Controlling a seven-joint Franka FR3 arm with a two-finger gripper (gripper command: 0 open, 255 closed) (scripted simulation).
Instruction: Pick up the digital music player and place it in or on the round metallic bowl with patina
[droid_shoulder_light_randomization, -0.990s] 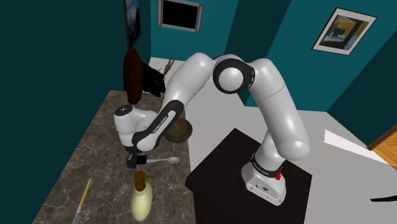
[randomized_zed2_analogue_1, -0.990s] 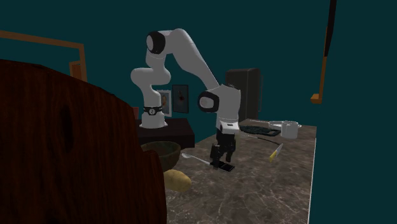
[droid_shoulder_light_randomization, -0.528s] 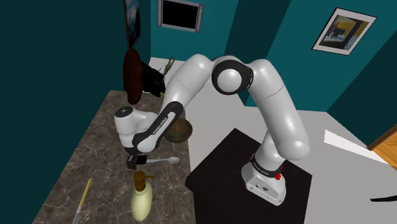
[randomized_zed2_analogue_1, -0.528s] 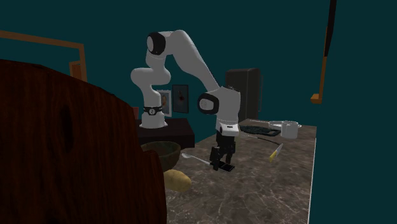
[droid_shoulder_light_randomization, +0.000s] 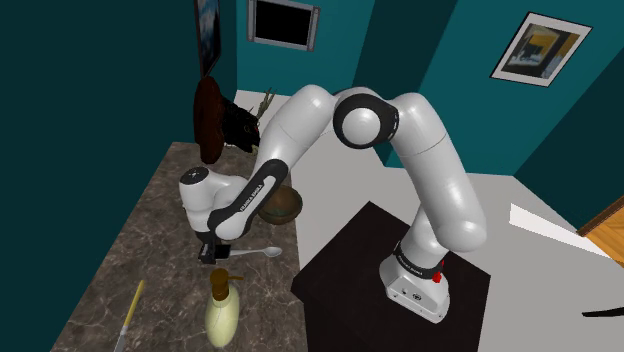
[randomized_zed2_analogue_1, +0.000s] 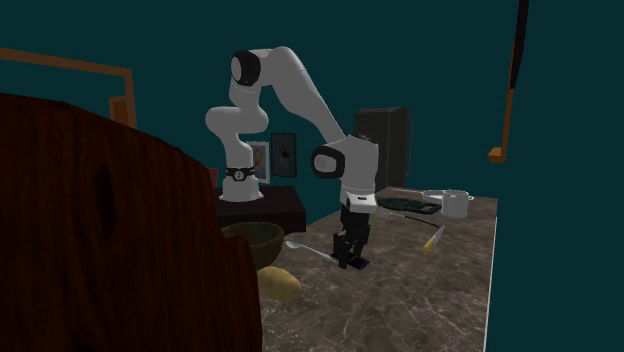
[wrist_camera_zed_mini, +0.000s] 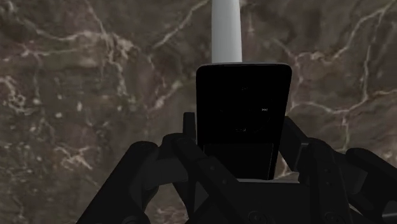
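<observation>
Now low over the counter (wrist_camera_zed_mini: 76, 83): the end effector (wrist_camera_zed_mini: 239, 125) straddles the music player (wrist_camera_zed_mini: 243, 102), narrow, closed against its long edges, which looks like a grip set for lifting. The player lies flat on the counter, by the spoon (wrist_camera_zed_mini: 226, 28) and near the bowl (randomized_zed2_analogue_1: 252, 238). A second ago the hand stood about as low, with its fingers open wider around the player.

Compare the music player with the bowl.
The player is a flat black rectangle; the bowl is round, deep and brownish. The player is thin and lies flat; the bowl stands taller, its mouth up. The player is at the claw; the bowl stands apart from it. Both rest on the marble counter.
</observation>
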